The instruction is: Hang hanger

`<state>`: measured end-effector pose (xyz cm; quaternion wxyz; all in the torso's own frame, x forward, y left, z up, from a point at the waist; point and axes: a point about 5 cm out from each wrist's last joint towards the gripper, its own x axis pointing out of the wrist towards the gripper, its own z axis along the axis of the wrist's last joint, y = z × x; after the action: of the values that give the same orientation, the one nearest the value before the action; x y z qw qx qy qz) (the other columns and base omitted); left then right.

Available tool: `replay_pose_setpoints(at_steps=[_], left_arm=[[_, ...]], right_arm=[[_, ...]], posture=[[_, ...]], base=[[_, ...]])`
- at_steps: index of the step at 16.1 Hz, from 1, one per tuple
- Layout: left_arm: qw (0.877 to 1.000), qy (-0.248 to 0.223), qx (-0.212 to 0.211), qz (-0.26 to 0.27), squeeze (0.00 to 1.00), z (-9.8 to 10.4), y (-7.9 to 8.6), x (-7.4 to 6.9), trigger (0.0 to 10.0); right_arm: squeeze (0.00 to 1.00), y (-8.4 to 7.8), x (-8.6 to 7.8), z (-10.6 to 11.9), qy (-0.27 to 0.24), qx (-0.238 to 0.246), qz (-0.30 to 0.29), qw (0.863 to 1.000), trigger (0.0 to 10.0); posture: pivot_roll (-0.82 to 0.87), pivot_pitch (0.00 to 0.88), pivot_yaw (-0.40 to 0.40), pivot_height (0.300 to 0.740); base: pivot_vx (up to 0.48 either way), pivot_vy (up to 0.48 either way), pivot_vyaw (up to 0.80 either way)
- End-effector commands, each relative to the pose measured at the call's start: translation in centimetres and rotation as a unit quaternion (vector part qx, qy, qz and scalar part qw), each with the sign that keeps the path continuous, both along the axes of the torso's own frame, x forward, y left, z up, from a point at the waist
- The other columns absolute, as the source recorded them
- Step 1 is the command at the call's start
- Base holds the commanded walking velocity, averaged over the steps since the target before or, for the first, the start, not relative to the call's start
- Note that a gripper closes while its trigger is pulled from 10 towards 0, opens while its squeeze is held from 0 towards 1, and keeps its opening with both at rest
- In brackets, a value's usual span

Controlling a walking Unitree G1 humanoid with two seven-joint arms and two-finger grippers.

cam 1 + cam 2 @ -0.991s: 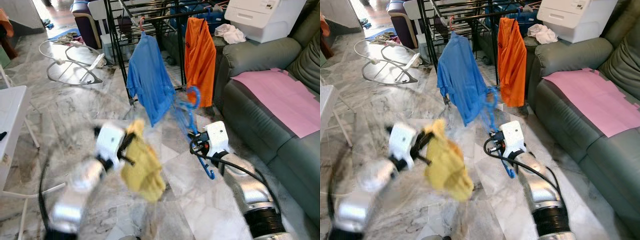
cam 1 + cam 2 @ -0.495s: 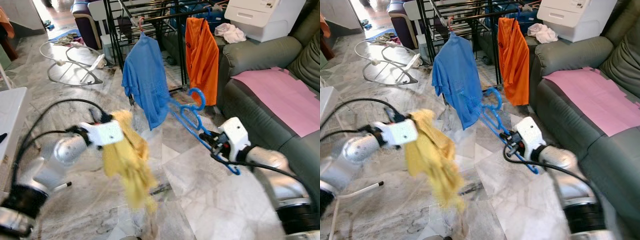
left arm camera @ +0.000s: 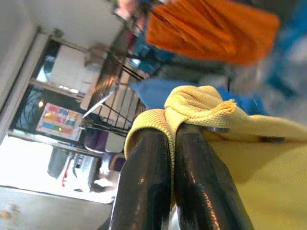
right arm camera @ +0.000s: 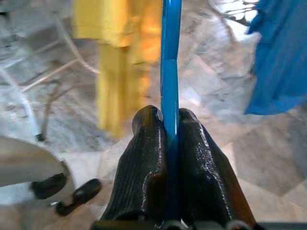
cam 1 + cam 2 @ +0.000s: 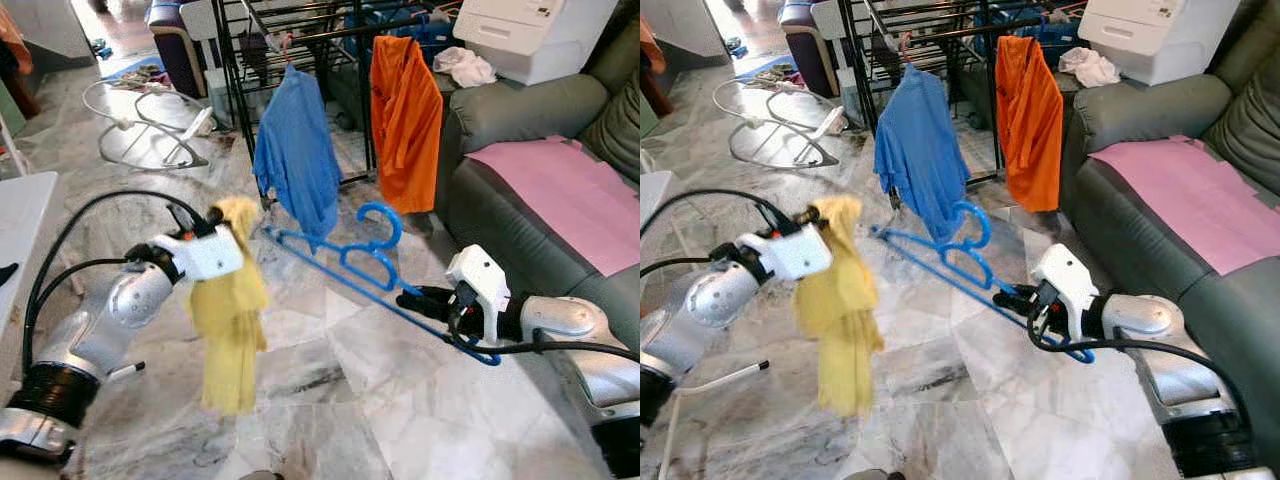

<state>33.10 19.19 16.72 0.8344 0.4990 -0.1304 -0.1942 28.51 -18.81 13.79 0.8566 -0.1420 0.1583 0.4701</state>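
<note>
A long blue plastic hanger (image 5: 340,265) lies slanted low over the floor, hook (image 5: 385,218) up. My right gripper (image 5: 415,298) is shut on its upper bar, and in the right wrist view the fingers (image 4: 144,163) clamp the blue bar (image 4: 171,57). A yellow garment (image 5: 228,320) hangs limp from my left gripper (image 5: 215,218), which is shut on its top edge (image 3: 192,108). The hanger's far tip (image 5: 272,233) is close beside the garment. Behind stands a black drying rack (image 5: 300,30) with a blue shirt (image 5: 297,150) and an orange shirt (image 5: 405,110) on it.
A grey-green sofa (image 5: 520,110) with a pink sheet (image 5: 560,190) runs along the right, with a white box (image 5: 530,35) on its arm. A white table (image 5: 20,230) is at the left. A white wire frame (image 5: 140,130) lies on the marble floor behind.
The right gripper has tipped the hanger from steep to nearly level, with its tip swung left toward the yellow garment. The left arm has moved out to the left with the garment, which now hangs straighter.
</note>
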Motion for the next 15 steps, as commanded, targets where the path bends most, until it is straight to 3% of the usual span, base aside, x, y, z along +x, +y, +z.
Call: replay_pose_setpoints(at_steps=[1, 5, 8, 11, 12, 15], left_arm=[[0.999, -0.031, -0.038, -0.016, 0.0, 1.9, 0.0, 0.0, 10.0], [0.997, -0.047, -0.055, -0.041, 0.0, 2.3, -0.4, -0.3, 10.0], [0.981, -0.063, -0.147, -0.11, 0.0, 4.4, -2.6, -1.5, 10.0], [0.964, -0.064, -0.201, -0.161, 0.0, 5.7, -4.8, -2.8, 10.0], [0.959, -0.056, -0.213, -0.178, 0.0, 6.0, -5.5, -3.5, 10.0], [0.956, -0.038, -0.226, -0.184, 0.0, 6.0, -5.8, -4.4, 10.0]], right_arm=[[0.0, 0.4, -0.4, 0.4, 0.007, 0.01, 0.027, 1.0, 10.0], [0.0, 0.3, -0.9, 0.0, 0.03, 0.008, 0.046, 0.998, 10.0], [0.0, 0.3, -0.3, -0.6, 0.033, 0.008, 0.02, 0.999, 10.0], [0.0, 0.4, 1.0, -1.7, 0.024, 0.01, -0.047, 0.999, 10.0], [0.0, -0.2, 2.2, -2.3, 0.021, 0.006, -0.11, 0.994, 10.0], [0.0, -1.8, 4.0, -2.9, 0.016, 0.011, -0.221, 0.975, 10.0]], posture=[[-0.08, 0.037, 0.038, 0.74], [-0.08, 0.037, 0.038, 0.74], [-0.07, 0.037, 0.033, 0.74], [-0.06, 0.034, 0.029, 0.74], [-0.06, 0.034, 0.029, 0.74], [-0.04, 0.033, 0.023, 0.74]], base=[[0.0, 0.0, 0.0], [0.0, 0.0, 0.0], [0.0, 0.0, 0.0], [0.0, 0.0, 0.0], [0.0, 0.0, 0.0], [0.0, 0.0, 0.0]])
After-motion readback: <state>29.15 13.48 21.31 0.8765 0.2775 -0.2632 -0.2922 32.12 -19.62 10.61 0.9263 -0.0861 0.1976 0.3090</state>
